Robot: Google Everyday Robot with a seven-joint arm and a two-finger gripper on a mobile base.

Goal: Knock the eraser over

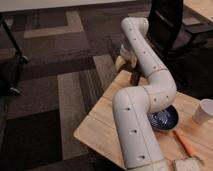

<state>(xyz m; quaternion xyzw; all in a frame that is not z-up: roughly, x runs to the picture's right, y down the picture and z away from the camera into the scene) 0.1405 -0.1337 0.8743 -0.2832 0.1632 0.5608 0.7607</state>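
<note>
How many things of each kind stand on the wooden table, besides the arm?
Dark blue bowl: 1
White paper cup: 1
Orange carrot-like stick: 1
Tan bread-like slice: 1
Dark object near the far corner: 1
Total: 5
Gripper at the table's far corner; eraser not discernible.

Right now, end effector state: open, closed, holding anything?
End effector: part open; it is up above the far corner of the table, partly hidden behind the arm.

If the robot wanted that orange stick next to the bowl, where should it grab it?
Probably at its middle, from straight above, closing across the thin width. The stick lies flat on the table, long and narrow, so a sideways approach would likely hit wood. The gripper is at the table's far edge.
</note>
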